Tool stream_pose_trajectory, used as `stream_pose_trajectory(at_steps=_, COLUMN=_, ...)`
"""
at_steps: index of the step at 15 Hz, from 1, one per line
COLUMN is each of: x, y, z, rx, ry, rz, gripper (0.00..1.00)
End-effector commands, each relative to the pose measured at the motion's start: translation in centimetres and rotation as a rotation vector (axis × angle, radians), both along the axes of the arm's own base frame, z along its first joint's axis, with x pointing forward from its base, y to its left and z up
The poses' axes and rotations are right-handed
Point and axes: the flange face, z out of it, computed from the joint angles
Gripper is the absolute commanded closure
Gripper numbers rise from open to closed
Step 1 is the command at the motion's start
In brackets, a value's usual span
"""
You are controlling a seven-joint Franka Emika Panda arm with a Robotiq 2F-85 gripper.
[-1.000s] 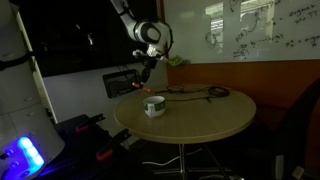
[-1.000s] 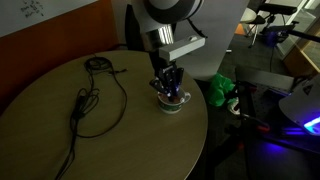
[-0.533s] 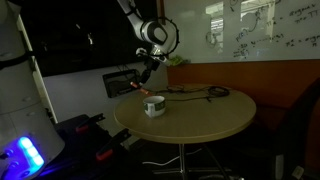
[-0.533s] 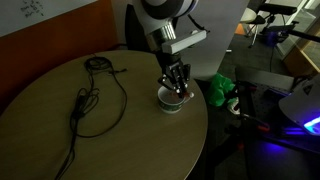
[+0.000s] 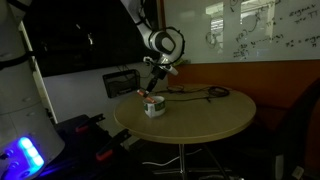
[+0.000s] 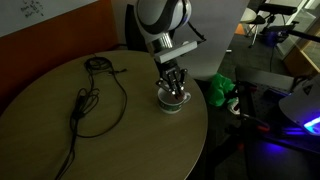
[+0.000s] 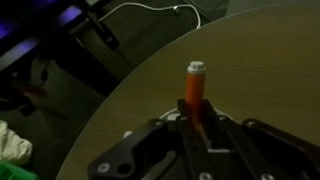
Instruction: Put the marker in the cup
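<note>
The white cup [image 5: 153,106] stands on the round wooden table near its edge, and also shows in an exterior view [image 6: 173,101]. My gripper [image 5: 151,92] hangs right over it in both exterior views [image 6: 175,86]. In the wrist view my gripper [image 7: 197,116] is shut on the reddish-orange marker [image 7: 196,90]. The marker's grey tip points away from the camera. A sliver of the cup's white rim [image 7: 168,115] shows behind the fingers. I cannot tell how deep the marker reaches into the cup.
A black coiled cable [image 6: 85,100] lies across the table and shows in another view [image 5: 207,93]. A black box-like device [image 5: 122,82] stands beyond the table edge. A green object [image 6: 222,90] sits off the table beside the cup's side.
The wrist has swung and tilted above the cup, and the arm's head has moved sideways. The gripper stays over the cup with the marker in it. The cup has not moved.
</note>
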Motion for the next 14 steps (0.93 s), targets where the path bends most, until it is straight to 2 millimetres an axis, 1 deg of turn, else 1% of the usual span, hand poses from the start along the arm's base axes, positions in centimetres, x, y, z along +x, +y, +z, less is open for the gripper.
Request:
stream_pose_trajectory(at_steps=1, x=1.2, y=-0.5, z=-0.2, rx=-0.077, ry=-0.046, rz=-0.081, gripper=0.56)
stream_pose_trajectory(at_steps=4, x=2.0, y=-0.3, z=0.5, rx=-0.119, ry=-0.160, rz=-0.080, gripper=0.36)
stream_pose_trajectory(at_steps=5, x=2.2, y=0.1, z=1.0, rx=-0.133, ry=-0.208, rz=-0.065, gripper=0.27)
stream_pose_trajectory(at_steps=7, x=2.5, y=1.0, z=2.3, rx=-0.151, ry=-0.298, rz=-0.027, gripper=0.12)
stream_pose_trajectory(at_steps=9, x=2.1, y=2.1, z=4.0, rx=-0.173, ry=-0.348, rz=0.034, gripper=0.00)
stream_pose_trajectory(at_steps=12, x=1.0, y=3.1, z=7.1, rx=-0.239, ry=-0.423, rz=0.104, gripper=0.00)
stream_pose_trajectory(at_steps=14, x=0.2, y=3.3, z=8.9, rx=-0.295, ry=-0.463, rz=0.123, gripper=0.00)
